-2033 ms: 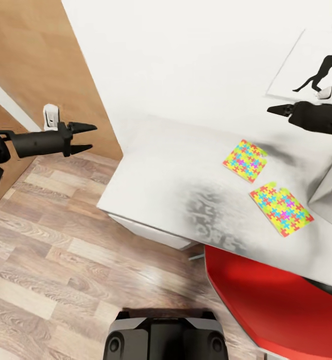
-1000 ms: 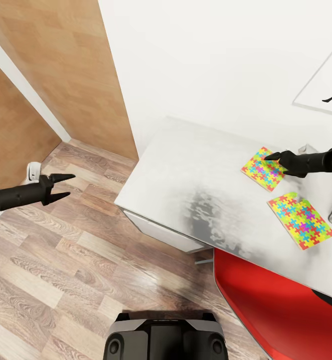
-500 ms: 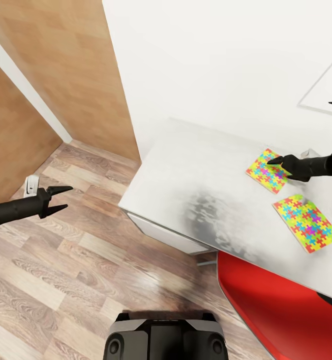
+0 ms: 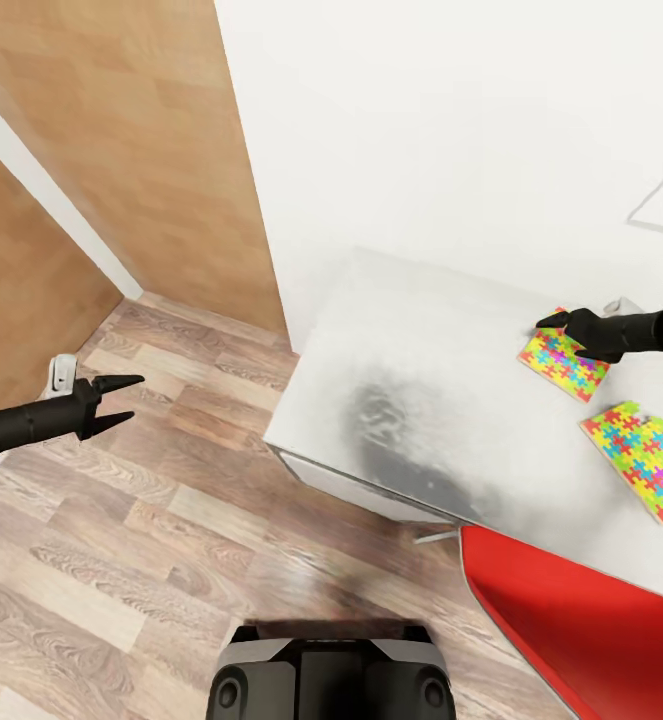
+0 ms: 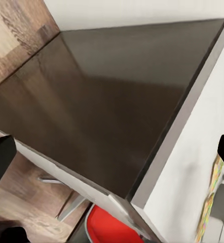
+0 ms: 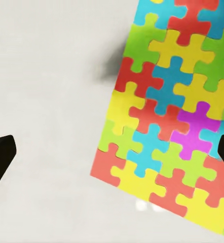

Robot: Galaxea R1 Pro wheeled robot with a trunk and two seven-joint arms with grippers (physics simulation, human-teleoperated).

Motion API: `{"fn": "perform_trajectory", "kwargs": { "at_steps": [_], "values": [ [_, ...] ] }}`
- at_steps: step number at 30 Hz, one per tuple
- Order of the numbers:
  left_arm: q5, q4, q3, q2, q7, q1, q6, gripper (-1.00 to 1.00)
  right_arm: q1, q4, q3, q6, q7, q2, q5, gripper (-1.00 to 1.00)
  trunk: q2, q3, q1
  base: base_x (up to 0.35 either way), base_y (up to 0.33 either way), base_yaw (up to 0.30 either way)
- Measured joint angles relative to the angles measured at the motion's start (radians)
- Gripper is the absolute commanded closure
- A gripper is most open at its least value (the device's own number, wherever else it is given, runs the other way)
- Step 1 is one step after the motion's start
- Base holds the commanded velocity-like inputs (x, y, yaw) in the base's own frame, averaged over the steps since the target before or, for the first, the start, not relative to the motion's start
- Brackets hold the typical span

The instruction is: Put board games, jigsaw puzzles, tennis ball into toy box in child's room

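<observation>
Fingers of the right gripper spread above the far jigsaw puzzle, lying flat, corner-on; left gripper parted.

Two puzzles lie on the pale grey-white table, which carries a darker smudged grey patch: the farther puzzle and the nearer puzzle are both patchworks of yellow, red, green, blue and pink interlocking pieces. The floor is brown-grey wood plank, the wall plain white beside a tan wooden panel, and the chair bright red. Both the left gripper and the right gripper are black.
</observation>
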Motion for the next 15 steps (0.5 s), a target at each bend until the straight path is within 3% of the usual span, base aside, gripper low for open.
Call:
{"fn": "perform_trajectory", "kwargs": {
  "at_steps": [6, 15],
  "values": [
    [0.000, 0.000, 0.000, 0.000, 0.000, 0.001, 0.000, -1.00, -0.001, -0.001, 0.000, 0.000, 0.001, -0.001, 0.000, -1.00, 0.000, 0.000, 0.000, 0.108, 0.152, -0.228],
    [0.000, -0.001, 0.001, 0.000, 0.000, 0.002, 0.000, -1.00, 0.000, -0.001, -0.001, 0.000, 0.002, -0.001, -0.001, -1.00, 0.000, 0.000, 0.000, 0.037, 0.053, -0.200]
  ]
}}
